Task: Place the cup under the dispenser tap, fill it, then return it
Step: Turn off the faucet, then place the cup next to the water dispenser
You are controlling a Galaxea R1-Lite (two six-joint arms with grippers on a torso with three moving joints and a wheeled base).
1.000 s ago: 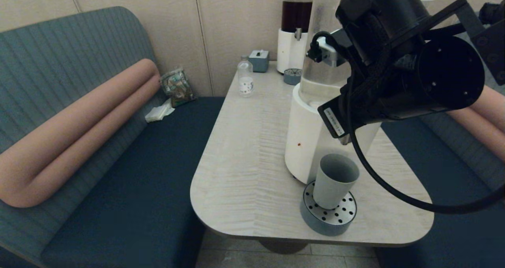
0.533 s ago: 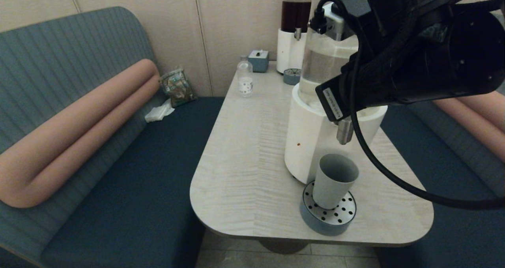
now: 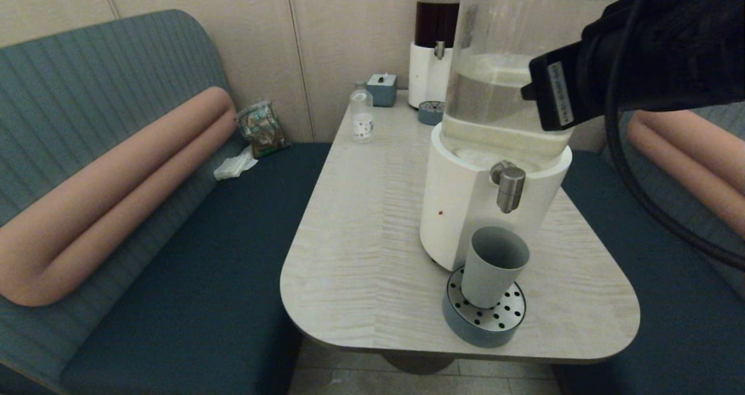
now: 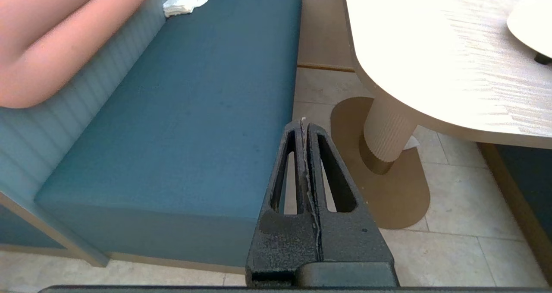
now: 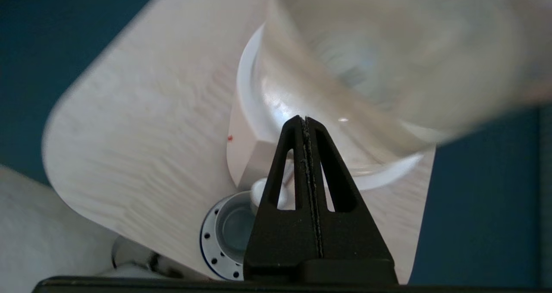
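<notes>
The grey-green cup (image 3: 493, 267) stands upright on a round perforated drip tray (image 3: 505, 320), directly below the brushed-steel dispenser tap (image 3: 510, 189). The tap juts from the white base (image 3: 457, 209) of the large dispenser with the clear-liquid tank (image 3: 500, 63). My right arm (image 3: 640, 52) hangs high at the upper right, apart from the cup. In the right wrist view my right gripper (image 5: 305, 119) is shut and empty, looking down past the tank at the cup (image 5: 235, 226). My left gripper (image 4: 303, 122) is shut and empty, parked low over the floor beside the bench.
A dark-liquid dispenser (image 3: 433, 52) with its small tray (image 3: 431, 113), a clear bottle (image 3: 361, 116) and a grey box (image 3: 382, 88) stand at the table's far end. Blue benches (image 3: 192, 249) flank the table. The drip tray sits near the table's front edge (image 3: 465, 348).
My right arm has lifted up and to the right, away from the tap, uncovering the tap and tank. The cup has stayed on the drip tray.
</notes>
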